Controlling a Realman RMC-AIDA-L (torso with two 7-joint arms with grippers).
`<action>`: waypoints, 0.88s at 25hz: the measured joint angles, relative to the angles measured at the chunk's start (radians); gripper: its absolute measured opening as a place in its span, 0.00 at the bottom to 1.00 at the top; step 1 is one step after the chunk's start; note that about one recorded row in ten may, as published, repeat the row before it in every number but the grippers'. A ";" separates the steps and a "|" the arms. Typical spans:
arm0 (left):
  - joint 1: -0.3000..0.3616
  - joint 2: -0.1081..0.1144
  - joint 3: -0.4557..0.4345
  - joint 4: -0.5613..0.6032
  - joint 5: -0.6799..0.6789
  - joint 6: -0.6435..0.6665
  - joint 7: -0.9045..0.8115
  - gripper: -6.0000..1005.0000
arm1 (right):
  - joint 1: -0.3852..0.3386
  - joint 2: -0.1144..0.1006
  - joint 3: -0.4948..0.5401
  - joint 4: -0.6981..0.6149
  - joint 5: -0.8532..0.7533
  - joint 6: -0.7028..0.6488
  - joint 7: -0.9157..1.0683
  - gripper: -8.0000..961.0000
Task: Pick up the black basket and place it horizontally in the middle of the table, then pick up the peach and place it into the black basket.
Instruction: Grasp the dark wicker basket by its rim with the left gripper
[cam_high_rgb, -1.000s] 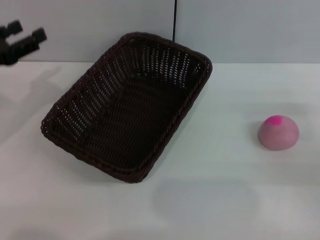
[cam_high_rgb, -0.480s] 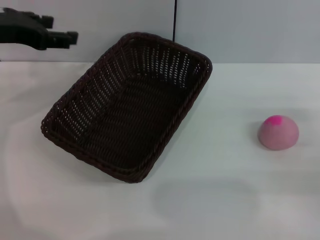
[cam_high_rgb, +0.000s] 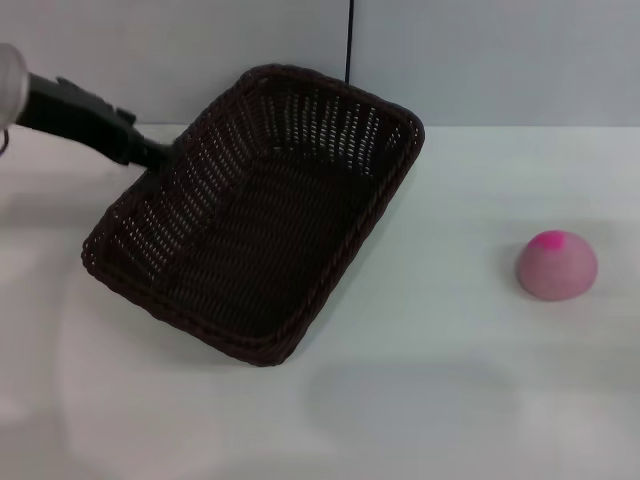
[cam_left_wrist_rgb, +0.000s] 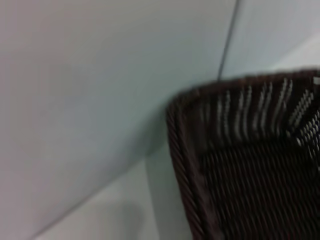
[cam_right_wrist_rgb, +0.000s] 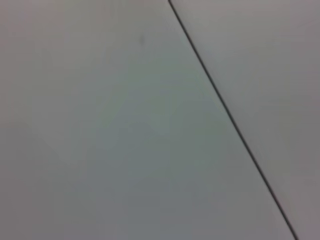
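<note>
The black basket (cam_high_rgb: 255, 215) lies at a slant on the white table (cam_high_rgb: 450, 380), left of centre, one corner toward the back wall. The left wrist view shows its braided rim and a corner (cam_left_wrist_rgb: 190, 165) close up. My left gripper (cam_high_rgb: 150, 152) reaches in from the far left, and its tip is at the basket's left rim. The peach (cam_high_rgb: 556, 265), dusty pink with a magenta patch, sits on the table at the right, well apart from the basket. My right gripper is out of view; the right wrist view shows only a plain wall.
A grey wall (cam_high_rgb: 480, 60) with a dark vertical seam (cam_high_rgb: 349, 40) stands behind the table. The table's back edge runs just behind the basket.
My left gripper has swung from the far upper left down and to the right, up to the basket's left rim. Basket and peach have not moved.
</note>
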 joint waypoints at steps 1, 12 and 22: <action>-0.009 -0.003 0.025 -0.010 0.025 0.008 -0.014 0.72 | 0.002 0.000 -0.003 -0.001 0.000 0.001 0.000 0.83; -0.013 -0.007 0.182 -0.050 0.061 -0.087 -0.115 0.71 | 0.014 0.000 -0.032 -0.006 -0.012 0.000 -0.003 0.83; -0.018 -0.006 0.242 -0.137 0.102 -0.205 -0.148 0.70 | 0.009 0.000 -0.032 -0.007 -0.014 0.000 -0.004 0.83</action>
